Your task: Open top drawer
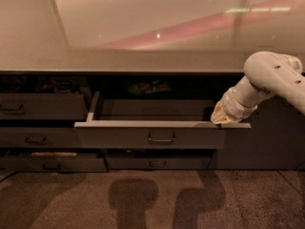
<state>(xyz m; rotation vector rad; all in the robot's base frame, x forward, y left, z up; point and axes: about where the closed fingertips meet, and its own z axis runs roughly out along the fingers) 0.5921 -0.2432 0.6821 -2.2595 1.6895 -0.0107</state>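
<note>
Far left: three narrower drawer fronts (40, 106) stacked, one loop handle apiece, the lowest pulled slightly forward. Centre: the top drawer (124, 136), pulled well out from under the counter (143, 61), front facing the camera, long axis lying left to right, parallel to the counter edge; one central handle (161, 138); shallow grey tray (93, 106) behind, its left wall in sight. Just below, the lower middle drawer (138, 161), one handle. Five fronts counted, five handles. Right: one white arm (274, 75) slanting down and leftward, the gripper (223, 117) set against the right end of the top drawer's upper edge. Grip released or clenched: cannot tell. Two dark shadows (133, 197) on the floor (267, 199).
</note>
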